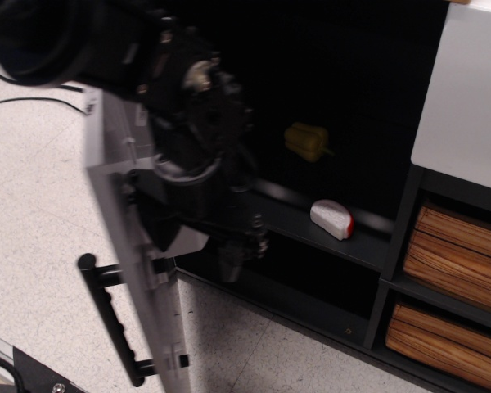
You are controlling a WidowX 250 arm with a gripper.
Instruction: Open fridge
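The fridge (344,65) stands open, showing its dark interior. Its grey door (135,270) is swung far out to the left and seen almost edge-on. The black bar handle (106,319) sticks out on the door's left side. My gripper (239,246) hangs from the blurred black arm (188,106), just right of the door's inner face and in front of the interior shelf (311,233). Motion blur hides how its jaws stand. A yellow toy pepper (307,141) and a white-and-red toy (331,219) lie inside.
A white-topped shelf unit (466,90) with wooden-slat drawers (458,246) stands right of the fridge. A black cable (24,102) runs over the speckled floor at left. A dark base plate (24,378) sits in the lower left corner.
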